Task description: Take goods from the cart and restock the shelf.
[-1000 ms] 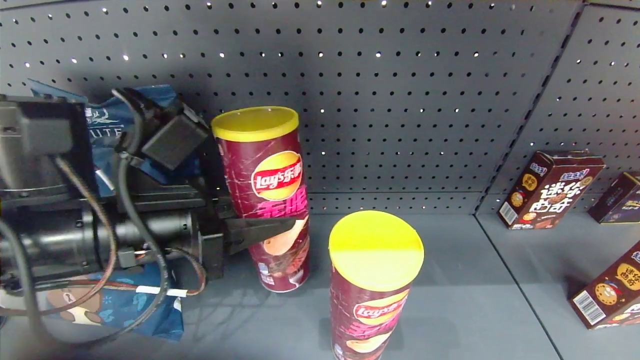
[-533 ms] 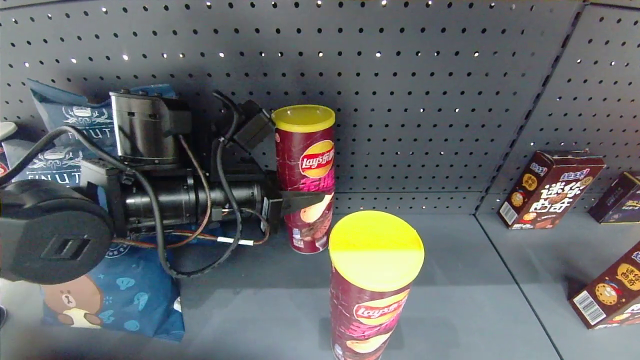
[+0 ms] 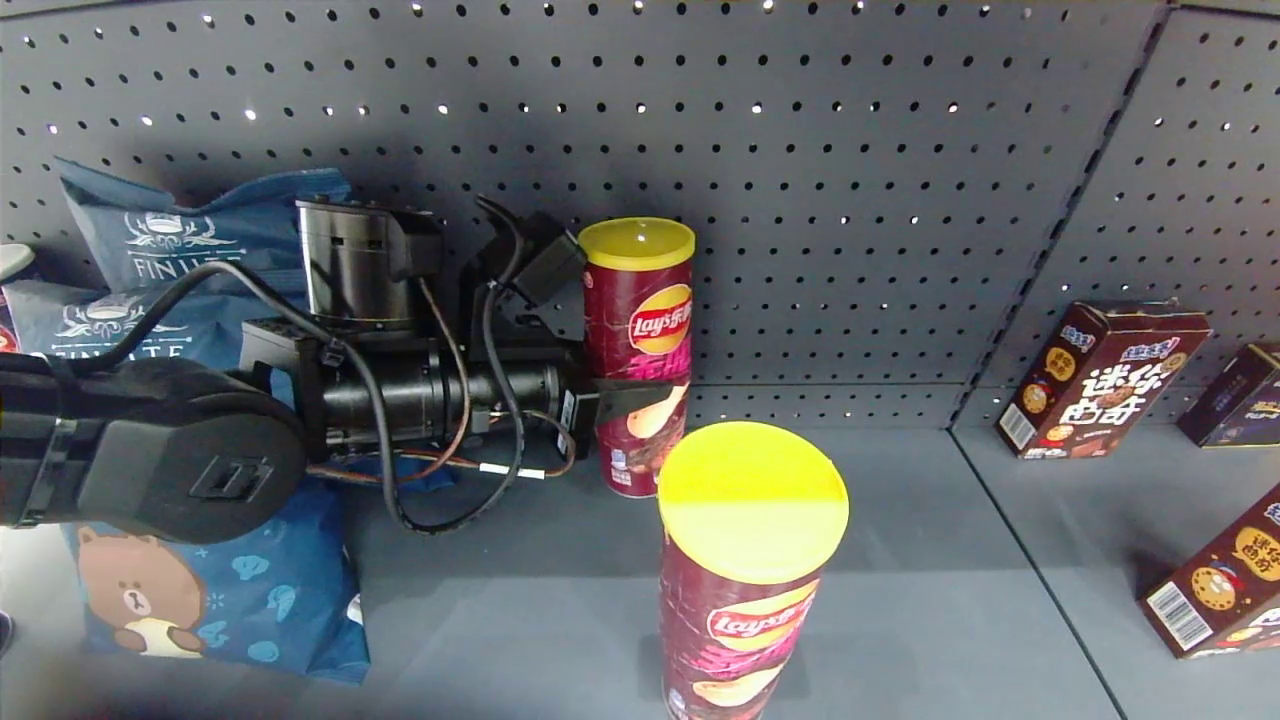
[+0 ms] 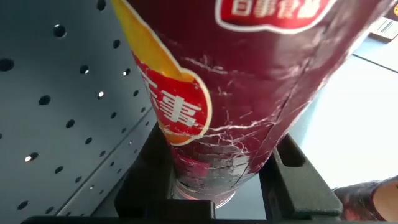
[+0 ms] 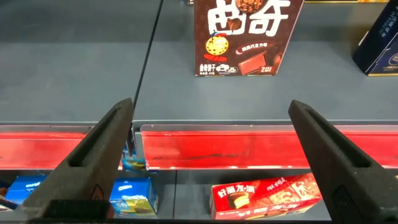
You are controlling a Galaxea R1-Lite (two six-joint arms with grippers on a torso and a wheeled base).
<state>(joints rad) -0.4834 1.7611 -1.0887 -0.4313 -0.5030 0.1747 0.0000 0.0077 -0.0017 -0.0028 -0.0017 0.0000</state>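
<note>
Grips a yellow-lidded chips can (image 3: pixel 638 330) in the left claw (image 3: pixel 640 400), closed from the side on the lower half of the tube, probably to leave the lid free and to hold the can upright for setting down. Holds it at the back of the shelf (image 3: pixel 900 600), close to the perforated back panel (image 3: pixel 850 200), seemingly to fill the spot behind the second chips can (image 3: pixel 750 560), which stands farther forward and slightly to the right. Cannot tell whether the held can's base rests on the shelf or hangs just above it: looks very near or down from the head view, and is blocked by the claw's own body in the left wrist view. Judged a late stage of placing, with release sensible only once the can is seated. Holds the right claw (image 5: pixel 211 106) wide open on nothing, facing a lower shelf level with a biscuit box (image 5: pixel 249 37) and a red price rail (image 5: pixel 217 149), presumably parked out of the way. To the robot's left, blue snack bags (image 3: pixel 220 600), partly covered by the arm; to the right, brown boxes (image 3: pixel 1100 380), some cut off at the edge. Far finger hidden behind the can in the head view; bottom of the front can cropped by the frame.
</note>
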